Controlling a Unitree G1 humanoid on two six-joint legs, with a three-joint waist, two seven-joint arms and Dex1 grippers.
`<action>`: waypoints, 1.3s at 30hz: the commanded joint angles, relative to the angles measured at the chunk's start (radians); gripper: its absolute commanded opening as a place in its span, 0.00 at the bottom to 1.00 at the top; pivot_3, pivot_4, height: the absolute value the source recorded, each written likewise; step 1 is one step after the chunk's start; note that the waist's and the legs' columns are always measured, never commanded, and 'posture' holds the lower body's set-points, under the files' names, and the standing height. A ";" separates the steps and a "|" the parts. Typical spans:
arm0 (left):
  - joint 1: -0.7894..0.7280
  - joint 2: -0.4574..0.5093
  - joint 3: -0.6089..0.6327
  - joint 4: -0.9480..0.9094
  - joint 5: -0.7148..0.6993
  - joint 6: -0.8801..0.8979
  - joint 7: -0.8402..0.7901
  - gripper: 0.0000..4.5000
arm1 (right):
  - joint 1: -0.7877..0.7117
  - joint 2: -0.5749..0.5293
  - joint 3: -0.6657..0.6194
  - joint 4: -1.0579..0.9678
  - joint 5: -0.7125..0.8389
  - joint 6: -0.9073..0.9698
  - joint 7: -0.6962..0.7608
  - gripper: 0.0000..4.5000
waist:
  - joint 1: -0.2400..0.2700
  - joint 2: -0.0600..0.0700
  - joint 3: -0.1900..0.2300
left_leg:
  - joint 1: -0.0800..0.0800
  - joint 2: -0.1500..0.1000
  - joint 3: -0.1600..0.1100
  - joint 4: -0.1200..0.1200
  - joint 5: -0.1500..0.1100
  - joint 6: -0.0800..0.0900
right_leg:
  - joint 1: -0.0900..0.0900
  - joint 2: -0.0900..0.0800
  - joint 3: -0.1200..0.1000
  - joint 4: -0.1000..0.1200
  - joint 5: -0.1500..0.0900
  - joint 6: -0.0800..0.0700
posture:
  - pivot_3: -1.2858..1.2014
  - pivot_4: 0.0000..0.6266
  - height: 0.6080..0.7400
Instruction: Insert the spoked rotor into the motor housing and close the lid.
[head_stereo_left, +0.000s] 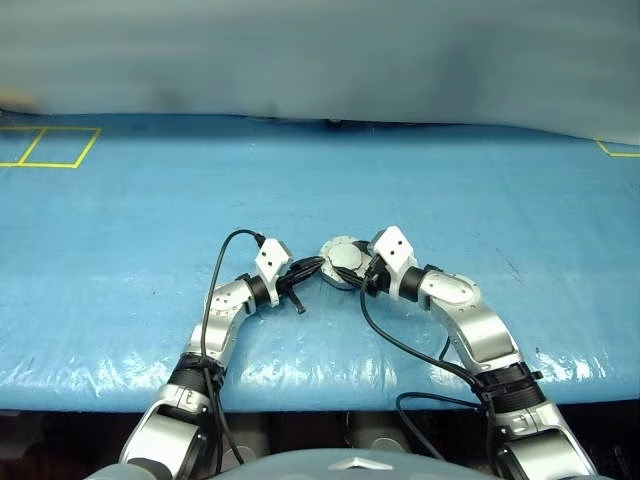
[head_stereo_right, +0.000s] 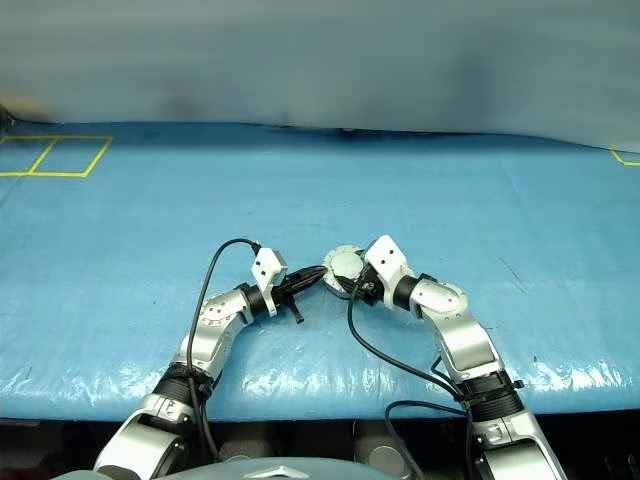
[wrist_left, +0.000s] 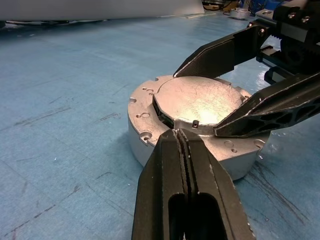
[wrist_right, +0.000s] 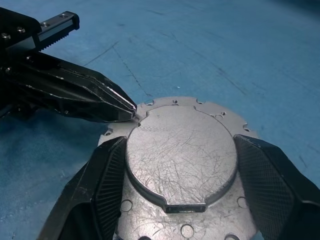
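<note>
Two claws at the closed motor housing, middle of the blue table.

Left gripper (wrist_left: 181, 137) with both fingers pressed together, holding nothing, tip at the near-left edge of the motor housing (wrist_left: 150, 125), close to the seam of the lid (wrist_left: 200, 100). Right gripper (wrist_right: 180, 165) spread wide, one finger (wrist_right: 102, 185) on each side of the lid, close against its edge; real pressing not possible to tell. Lid down flat on the housing, plain scratched silver face up, small tab toward the right claw. Housing flat on the blue table cover (head_stereo_left: 120, 230), between the two claws, near the front edge. Yellow tape squares (head_stereo_left: 45, 147) far left, well apart from the housing.
</note>
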 joint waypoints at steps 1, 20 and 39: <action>-0.002 -0.018 -0.028 0.002 0.017 0.034 -0.003 0.00 | 0.023 0.003 0.020 -0.003 0.019 0.031 0.031 0.96 | 0.001 0.000 0.000 | 0.000 0.000 0.000 0.000 0.000 0.000 | 0.000 0.000 0.000 0.000 0.000 0.000 | 0.52 0.24 1.00; 0.008 -0.026 -0.053 0.016 0.037 0.039 -0.014 0.00 | 0.098 0.186 -0.360 -0.175 0.434 0.337 -0.243 1.00 | 0.023 0.000 0.000 | -0.002 -0.001 0.000 -0.001 0.000 0.000 | -0.002 -0.001 0.000 -0.001 0.000 0.000 | 0.52 0.24 1.00; 0.014 -0.024 -0.065 0.021 0.052 0.025 -0.013 0.00 | 0.163 0.338 -0.579 -0.130 0.901 0.630 -0.463 0.80 | 0.022 0.000 0.000 | -0.003 -0.001 0.000 -0.001 0.000 0.000 | -0.002 -0.001 0.000 -0.001 -0.003 -0.005 | 0.52 0.24 1.00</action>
